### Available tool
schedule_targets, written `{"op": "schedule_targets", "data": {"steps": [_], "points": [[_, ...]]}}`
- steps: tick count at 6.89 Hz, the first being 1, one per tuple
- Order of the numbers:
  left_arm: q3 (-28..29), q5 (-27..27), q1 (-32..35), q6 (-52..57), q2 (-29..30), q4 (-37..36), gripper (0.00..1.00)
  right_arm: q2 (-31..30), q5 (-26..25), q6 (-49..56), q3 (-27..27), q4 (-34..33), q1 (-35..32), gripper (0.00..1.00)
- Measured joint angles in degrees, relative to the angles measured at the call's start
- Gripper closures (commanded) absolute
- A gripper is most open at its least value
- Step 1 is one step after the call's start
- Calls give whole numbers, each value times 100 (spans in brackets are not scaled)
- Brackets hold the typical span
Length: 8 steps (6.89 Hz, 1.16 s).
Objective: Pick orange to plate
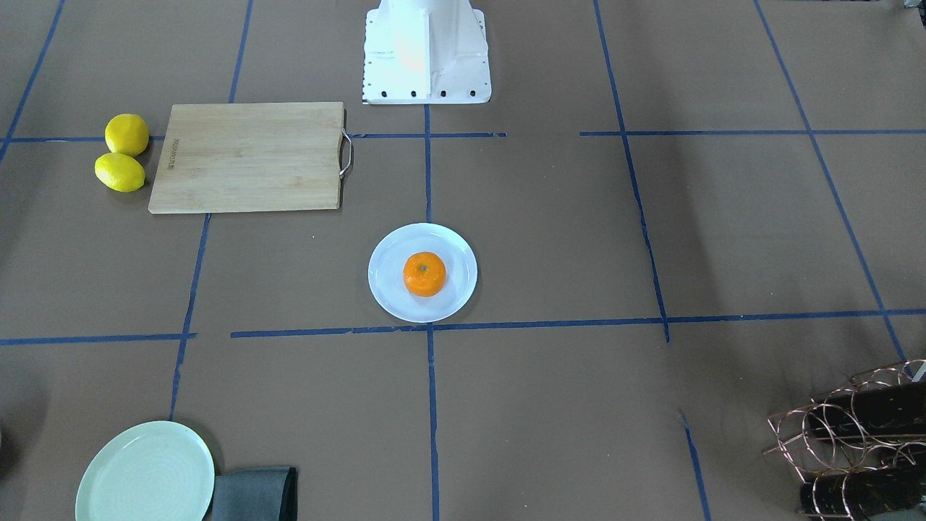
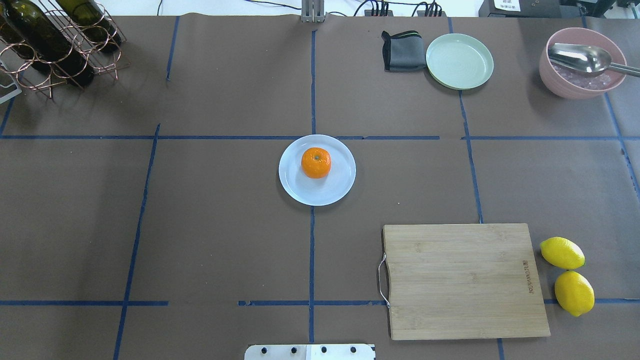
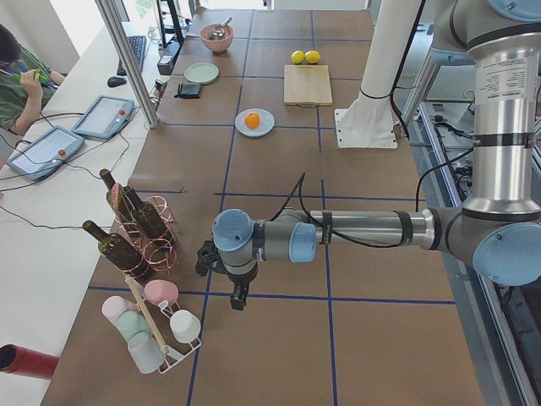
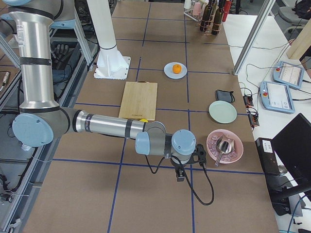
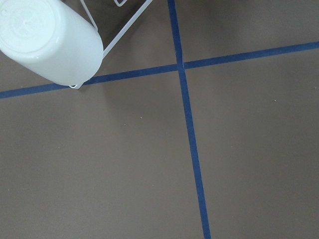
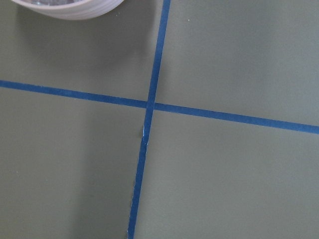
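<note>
On the plate (image 2: 320, 196), toward 12 o'clock, the orange (image 2: 316, 162) could roll off if jolted; whether the left hand (image 3: 239, 301) or right hand (image 4: 179, 174) is open, I cannot tell.

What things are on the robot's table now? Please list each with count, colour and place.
plate: one, bluish-white, centre of the table
orange: one, bright orange, on that plate
cutting board: one, pale wood, robot's right side
lemons: two, yellow, beside the cutting board
mint-green plate: one, far right
cloth: one, grey, next to the mint-green plate
bowl: one, pink, far right corner, holding a metal spoon
wine rack: one, copper wire, far left corner, holding dark bottles
cup rack: one, left end, holding pastel cups
robot base: one, white, near edge
left hand: one, above the table by the cup rack; state unclear
right hand: one, above the table near the bowl; state unclear
</note>
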<state>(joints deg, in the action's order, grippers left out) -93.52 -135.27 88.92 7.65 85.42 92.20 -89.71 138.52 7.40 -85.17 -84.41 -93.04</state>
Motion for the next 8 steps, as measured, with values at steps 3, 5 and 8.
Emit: {"op": "schedule_targets", "data": {"steps": [3, 5, 8], "points": [[22, 0, 14, 0, -13, 0, 0, -106, 138, -206, -189, -45, -11, 0], [36, 0, 19, 0, -16, 0, 0, -115, 148, -216, -199, -57, -12, 0], [33, -13, 44, -229, -8, 11, 0, -112, 141, -222, -202, -49, -8, 0]]}}
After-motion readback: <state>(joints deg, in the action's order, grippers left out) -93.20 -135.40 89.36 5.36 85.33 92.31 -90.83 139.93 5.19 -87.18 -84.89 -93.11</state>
